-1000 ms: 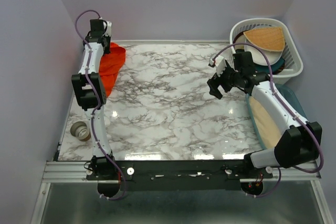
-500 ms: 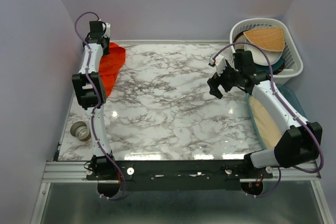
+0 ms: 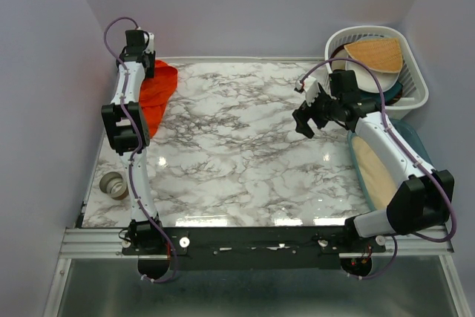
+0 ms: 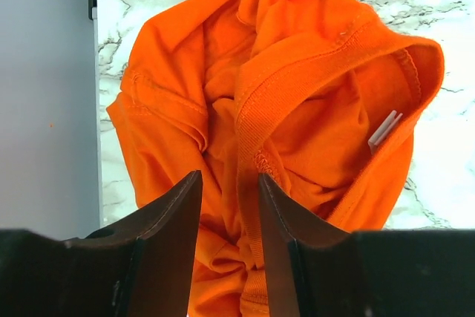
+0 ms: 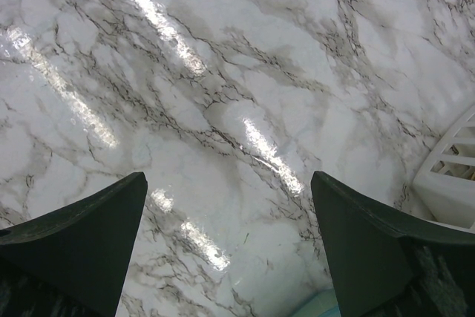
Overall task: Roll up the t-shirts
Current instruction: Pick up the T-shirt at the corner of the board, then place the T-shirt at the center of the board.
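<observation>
An orange-red t-shirt (image 3: 158, 91) lies crumpled at the far left corner of the marble table (image 3: 237, 154). In the left wrist view the t-shirt (image 4: 297, 72) fills the frame, its collar band and white label facing up. My left gripper (image 3: 146, 63) hangs over it. Seen from the wrist, the left gripper (image 4: 230, 183) has its jaws partly apart with the collar band and loose fabric lying in the gap. My right gripper (image 3: 306, 120) hovers wide open over bare marble at the right. Nothing is between the jaws of the right gripper (image 5: 228, 177).
A white basket (image 3: 415, 93) at the far right holds a stiff tan fan-shaped piece (image 3: 375, 53). A teal tray (image 3: 410, 137) with a tan piece lies along the right edge. A small metal cup (image 3: 113, 184) stands near the left arm. The basket's edge (image 5: 453, 168) shows beside my right gripper.
The left jaws have spread wider over the shirt's fabric. The right gripper has not moved. The shirt has not visibly moved.
</observation>
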Controlling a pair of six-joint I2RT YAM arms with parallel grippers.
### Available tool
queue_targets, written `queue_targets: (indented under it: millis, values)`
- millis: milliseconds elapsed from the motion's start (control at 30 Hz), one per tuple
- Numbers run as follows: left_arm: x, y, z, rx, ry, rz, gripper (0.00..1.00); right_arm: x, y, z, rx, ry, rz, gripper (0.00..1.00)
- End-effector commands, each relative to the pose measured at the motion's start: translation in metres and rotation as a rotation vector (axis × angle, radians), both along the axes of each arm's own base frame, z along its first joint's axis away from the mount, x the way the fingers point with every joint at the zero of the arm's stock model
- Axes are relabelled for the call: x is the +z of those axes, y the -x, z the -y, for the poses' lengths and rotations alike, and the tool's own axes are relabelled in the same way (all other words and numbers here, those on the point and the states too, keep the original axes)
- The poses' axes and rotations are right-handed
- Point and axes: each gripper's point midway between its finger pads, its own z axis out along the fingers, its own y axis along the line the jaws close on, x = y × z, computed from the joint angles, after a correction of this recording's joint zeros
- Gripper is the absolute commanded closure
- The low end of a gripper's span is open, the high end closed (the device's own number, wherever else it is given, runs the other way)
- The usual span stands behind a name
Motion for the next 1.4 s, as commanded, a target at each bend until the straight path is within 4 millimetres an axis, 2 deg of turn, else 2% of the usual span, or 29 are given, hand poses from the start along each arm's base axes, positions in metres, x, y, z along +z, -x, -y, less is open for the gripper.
queue_targets:
  millis: [0, 167, 267, 433, 533, 567, 633, 667, 700, 733, 767, 800, 833, 867, 900, 933, 967, 1000, 1033, 1067, 1100, 1133, 1167, 1233, 1267, 1333, 1367]
  values:
    - [-0.004, -0.008, -0.006, 0.01, 0.017, 0.018, 0.57, 0.003, -0.002, -0.001, -0.006, -0.009, -0.007, 0.0]
    - [-0.012, -0.009, 0.006, -0.036, 0.069, 0.005, 0.67, 0.003, -0.003, -0.003, -0.001, -0.005, -0.012, 0.0]
    - [-0.012, -0.008, 0.008, -0.044, 0.075, 0.001, 0.78, 0.004, -0.004, -0.005, -0.002, -0.008, -0.017, 0.0]
    - [0.006, -0.007, 0.008, -0.043, 0.074, 0.031, 1.0, 0.002, -0.005, -0.009, 0.007, -0.017, -0.024, 0.0]
    - [0.037, -0.006, 0.022, -0.079, 0.126, 0.08, 1.0, 0.002, -0.007, -0.012, 0.013, -0.033, -0.034, 0.0]
    - [0.064, -0.002, 0.027, -0.095, 0.133, 0.121, 1.0, 0.003, -0.006, -0.014, 0.022, -0.039, -0.039, 0.0]
    - [0.085, 0.009, 0.049, -0.169, 0.199, 0.134, 1.0, 0.004, -0.007, -0.019, 0.043, -0.058, -0.048, 0.01]
    - [0.121, 0.021, 0.06, -0.205, 0.218, 0.184, 1.0, 0.01, -0.01, -0.023, 0.059, -0.068, -0.035, 0.01]
    - [0.121, 0.036, 0.069, -0.226, 0.25, 0.156, 1.0, 0.012, -0.012, -0.025, 0.07, -0.076, -0.032, 0.01]
    - [0.135, 0.048, 0.087, -0.285, 0.299, 0.161, 1.0, 0.015, -0.014, -0.03, 0.084, -0.094, -0.035, 0.01]
    - [0.169, 0.069, 0.104, -0.337, 0.304, 0.2, 1.0, 0.012, -0.018, -0.033, 0.088, -0.105, -0.047, 0.02]
    - [0.166, 0.089, 0.117, -0.368, 0.32, 0.148, 1.0, 0.02, -0.023, -0.037, 0.091, -0.12, -0.034, 0.03]
    - [0.174, 0.103, 0.129, -0.413, 0.303, 0.141, 1.0, 0.022, -0.027, -0.04, 0.092, -0.14, -0.037, 0.03]
    - [0.199, 0.125, 0.152, -0.464, 0.273, 0.165, 1.0, 0.024, -0.032, -0.045, 0.069, -0.169, -0.046, 0.03]
    - [0.192, 0.142, 0.156, -0.467, 0.274, 0.121, 1.0, 0.031, -0.036, -0.047, 0.064, -0.19, -0.035, 0.03]
    - [0.197, 0.156, 0.178, -0.518, 0.277, 0.113, 1.0, 0.035, -0.035, -0.052, 0.073, -0.218, -0.043, 0.04]
    - [0.215, 0.179, 0.194, -0.576, 0.292, 0.139, 1.0, 0.04, -0.036, -0.055, 0.072, -0.243, -0.043, 0.04]
    - [0.202, 0.196, 0.218, -0.633, 0.314, 0.088, 1.0, 0.045, -0.035, -0.058, 0.076, -0.258, -0.039, 0.05]
    - [0.202, 0.21, 0.232, -0.678, 0.33, 0.078, 1.0, 0.052, -0.035, -0.06, 0.077, -0.276, -0.031, 0.05]
    - [0.212, 0.229, 0.245, -0.721, 0.359, 0.094, 1.0, 0.06, -0.035, -0.061, 0.057, -0.293, -0.032, 0.06]
    - [0.203, 0.25, 0.272, -0.804, 0.417, 0.053, 1.0, 0.067, -0.035, -0.06, 0.041, -0.3, -0.027, 0.06]
    - [0.204, 0.263, 0.285, -0.853, 0.455, 0.042, 1.0, 0.081, -0.04, -0.056, 0.013, -0.296, 0.006, 0.06]
    - [0.209, 0.281, 0.296, -0.908, 0.486, 0.041, 1.0, 0.086, -0.037, -0.053, 0.006, -0.282, 0.014, 0.05]
    - [0.2, 0.318, 0.332, -1.082, 0.518, -0.006, 1.0, 0.104, -0.034, -0.041, -0.019, -0.24, 0.082, 0.05]
    - [0.205, 0.335, 0.341, -1.145, 0.503, 0.017, 1.0, 0.11, -0.032, -0.036, -0.026, -0.22, 0.101, 0.05]
    - [0.201, 0.349, 0.359, -1.213, 0.506, 0.063, 1.0, 0.124, -0.027, -0.023, -0.057, -0.179, 0.157, 0.03]
    - [0.216, 0.359, 0.357, -1.232, 0.505, 0.133, 0.95, 0.123, -0.023, -0.019, -0.063, -0.158, 0.165, 0.03]
